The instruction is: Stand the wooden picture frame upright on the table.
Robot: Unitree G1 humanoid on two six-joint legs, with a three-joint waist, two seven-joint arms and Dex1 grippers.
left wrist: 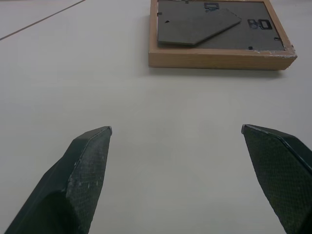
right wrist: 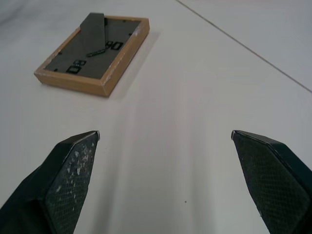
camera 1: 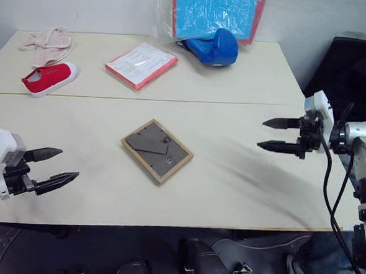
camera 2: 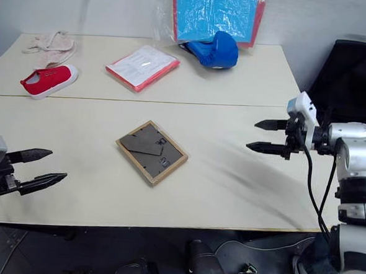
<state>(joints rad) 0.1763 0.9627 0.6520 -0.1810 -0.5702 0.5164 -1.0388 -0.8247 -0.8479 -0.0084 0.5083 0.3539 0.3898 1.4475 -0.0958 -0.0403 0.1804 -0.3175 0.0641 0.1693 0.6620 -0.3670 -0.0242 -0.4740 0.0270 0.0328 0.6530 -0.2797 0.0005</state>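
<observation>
My left pincer (camera 1: 69,166) and right pincer (camera 1: 261,133) both hang wide and empty above the surface (camera 1: 242,190). Between them, well apart from each, the wooden picture frame (camera 1: 156,150) lies flat, back board up.

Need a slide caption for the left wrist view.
Open left pincer faces the wooden picture frame, lying back-up on the table.

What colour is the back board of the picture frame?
Dark grey-brown, set in the light-wood picture frame lying face down; clearest in the left wrist view.
</observation>
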